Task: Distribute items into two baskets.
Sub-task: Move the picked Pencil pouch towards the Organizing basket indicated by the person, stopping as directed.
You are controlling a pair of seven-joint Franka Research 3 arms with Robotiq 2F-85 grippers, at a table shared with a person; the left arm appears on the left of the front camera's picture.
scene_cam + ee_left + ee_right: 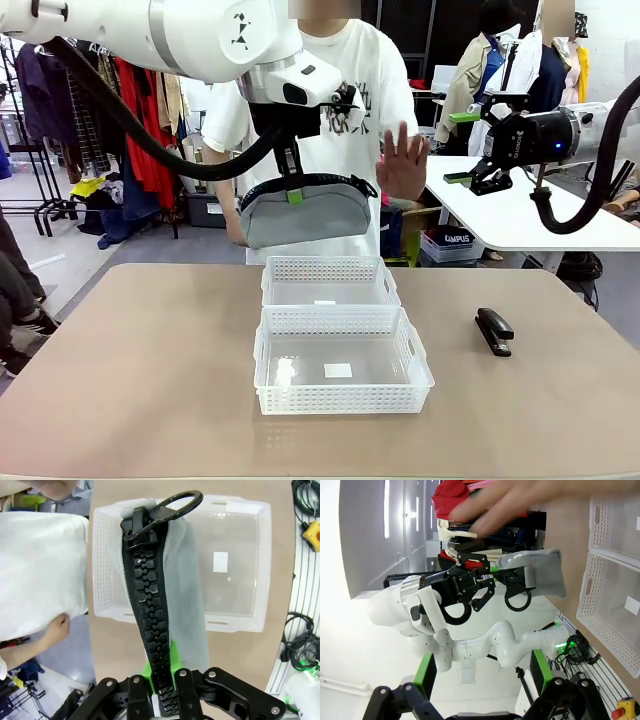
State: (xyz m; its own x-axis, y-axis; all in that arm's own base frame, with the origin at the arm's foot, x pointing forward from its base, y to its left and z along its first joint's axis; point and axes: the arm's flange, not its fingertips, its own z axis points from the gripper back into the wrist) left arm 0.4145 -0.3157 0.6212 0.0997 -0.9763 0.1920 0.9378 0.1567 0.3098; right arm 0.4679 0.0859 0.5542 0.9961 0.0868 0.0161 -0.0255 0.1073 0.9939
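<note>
My left gripper (295,193) is shut on the black zipper top of the grey pouch (305,216), holding it in the air above the far basket (330,268). The larger basket (340,398), with a white sticker on its base, sits just in front of the far one. In the left wrist view the pouch (187,595) hangs from my left gripper (162,680) over a basket (102,570). The black stapler (494,331) lies on the table to the right. My right gripper (465,148) hovers open and empty high at the right, also seen as my right gripper (482,675).
A person in a white shirt stands at the far side with a raised open hand (402,160) beside the pouch. Another hand (57,630) shows near the table edge. A white table (520,215) stands behind at the right. Cables (300,645) lie by the robot base.
</note>
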